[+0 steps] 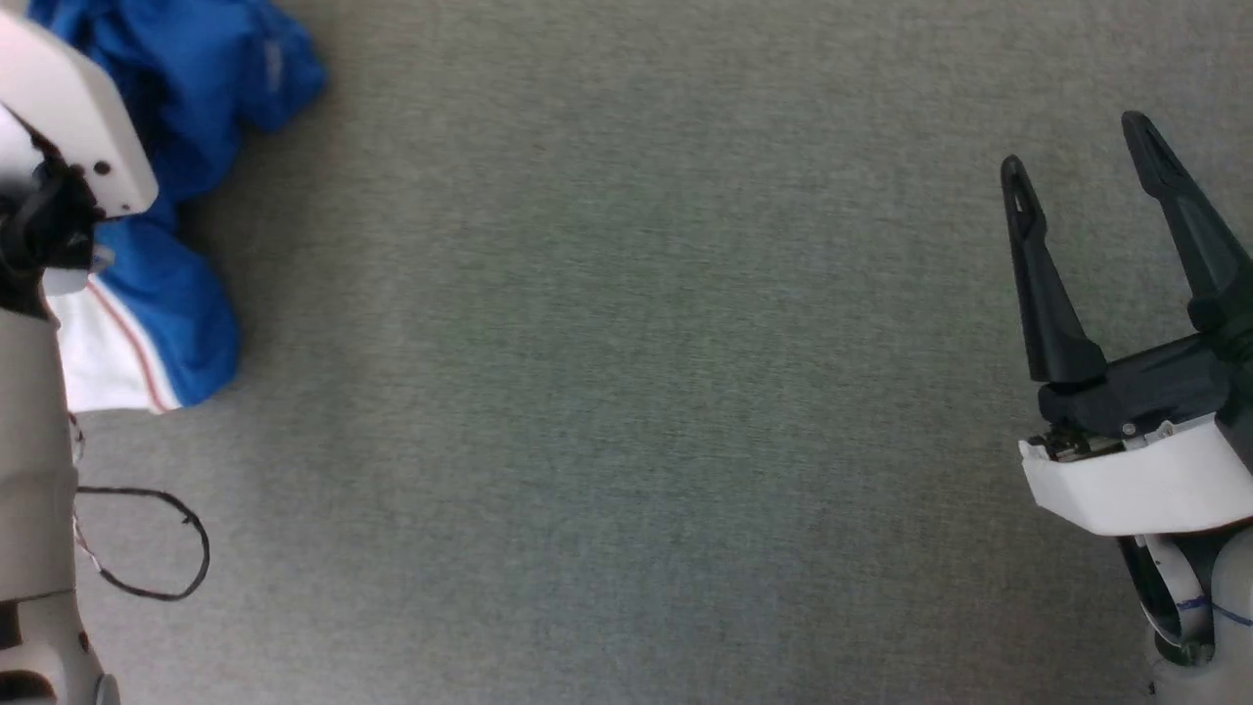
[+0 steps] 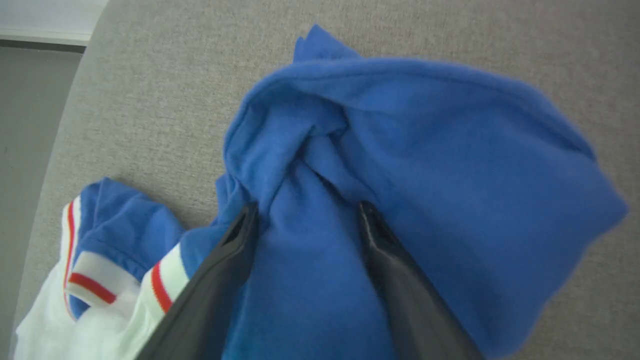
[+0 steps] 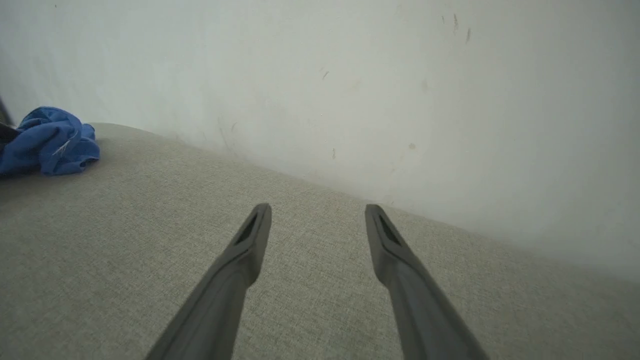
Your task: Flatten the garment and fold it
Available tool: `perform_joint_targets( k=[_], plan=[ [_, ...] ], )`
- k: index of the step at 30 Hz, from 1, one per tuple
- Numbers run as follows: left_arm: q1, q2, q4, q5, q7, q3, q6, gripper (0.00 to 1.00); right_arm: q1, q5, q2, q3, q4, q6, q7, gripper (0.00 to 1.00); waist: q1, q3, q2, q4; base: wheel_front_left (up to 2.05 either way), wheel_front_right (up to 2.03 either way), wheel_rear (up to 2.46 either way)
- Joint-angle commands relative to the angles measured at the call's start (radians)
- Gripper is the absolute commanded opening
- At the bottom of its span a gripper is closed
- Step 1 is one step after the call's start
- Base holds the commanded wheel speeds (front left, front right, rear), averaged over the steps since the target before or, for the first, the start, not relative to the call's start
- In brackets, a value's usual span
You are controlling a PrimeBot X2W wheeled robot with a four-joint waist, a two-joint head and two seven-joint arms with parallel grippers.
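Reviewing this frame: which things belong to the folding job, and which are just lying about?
Job in hand:
garment, crumpled in a heap
left gripper, fingers open over a blue fold
right gripper, open, away from it

Lying about:
black cable loop
grey fabric surface
white wall

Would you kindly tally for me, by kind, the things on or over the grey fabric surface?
Garment: 1, the crumpled blue garment
Grippers: 2, the left gripper open astride a blue fold, the right gripper open
Cable: 1, a thin black cable lying in a loop
Total: 4
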Motion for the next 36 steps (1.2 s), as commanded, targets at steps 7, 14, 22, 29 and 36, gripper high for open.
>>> perform_joint_targets(
  k=[7,14,22,29,36],
  plan=[
    [0.039,0.022,-0.003,0.006,-0.025,0.013,0.015,0.00,-0.024,0.013,0.011,-0.003,0.021,-0.002,-0.020,1.00,-0.0001,0.042,0.0000,-0.062,0.00,0.00,0.00],
    [0.001,0.040,-0.037,0.007,-0.123,0.014,-0.014,0.00,-0.028,0.024,0.038,0.017,0.079,-0.002,-0.054,1.00,-0.0001,-0.052,0.0000,-0.052,0.00,0.00,0.00],
    [-0.058,0.071,-0.081,0.004,-0.174,0.009,-0.048,0.00,-0.002,0.033,0.089,0.015,0.173,-0.002,-0.105,1.00,-0.0001,-0.241,0.0000,-0.077,0.00,0.00,0.00],
    [-0.138,0.053,-0.142,-0.012,-0.143,-0.030,-0.067,0.00,0.064,0.039,0.122,-0.026,0.242,-0.002,-0.140,1.00,-0.0001,-0.416,0.0000,-0.129,0.00,0.00,0.00],
    [-0.232,-0.046,-0.191,-0.044,-0.126,-0.095,-0.070,0.00,0.128,0.052,0.128,-0.076,0.258,-0.002,-0.145,1.00,-0.0001,-0.529,0.0000,-0.182,0.00,0.00,0.00]
  ],
)
